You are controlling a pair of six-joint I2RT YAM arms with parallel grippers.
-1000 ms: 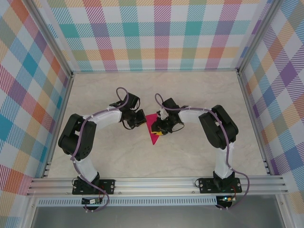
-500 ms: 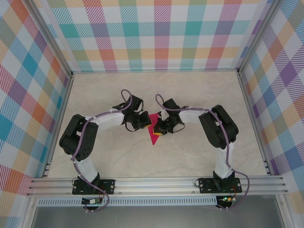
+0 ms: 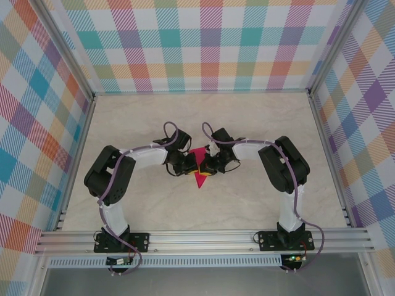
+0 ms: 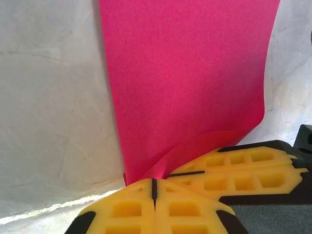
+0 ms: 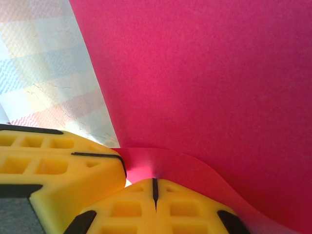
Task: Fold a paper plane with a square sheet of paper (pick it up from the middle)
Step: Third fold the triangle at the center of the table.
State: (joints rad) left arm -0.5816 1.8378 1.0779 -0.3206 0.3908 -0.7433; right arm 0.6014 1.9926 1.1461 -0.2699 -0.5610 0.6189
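From my overhead feed, nearest to me is the aluminium rail [image 3: 203, 237] with both arm bases bolted to it, and from there the two arms bend in towards each other and meet at the middle of the worktop [image 3: 259, 123]. The left gripper [image 3: 187, 165] comes in from the left with its yellow jaws clenched. On its wrist camera the seam between them is shut tight, and an edge of the sheet of paper [image 3: 199, 179] curls up off the worktop right into the tips, so I read it as grasping the paper. The right gripper [image 3: 206, 168] is just beside it, the two sets of tips nearly touching at an angle. Its jaws are clenched too, and a raised lip of the same magenta sheet runs into their tips. Beyond the jaws, both wrist cameras show the paper spreading out flat and smooth over the pale marbled surface. From above it looks like a narrow pink shape between the two grippers, with a point towards me and the wider part on the far side. Past that there is bare worktop, then the pastel plaid walls [image 3: 210, 43] of the enclosure.
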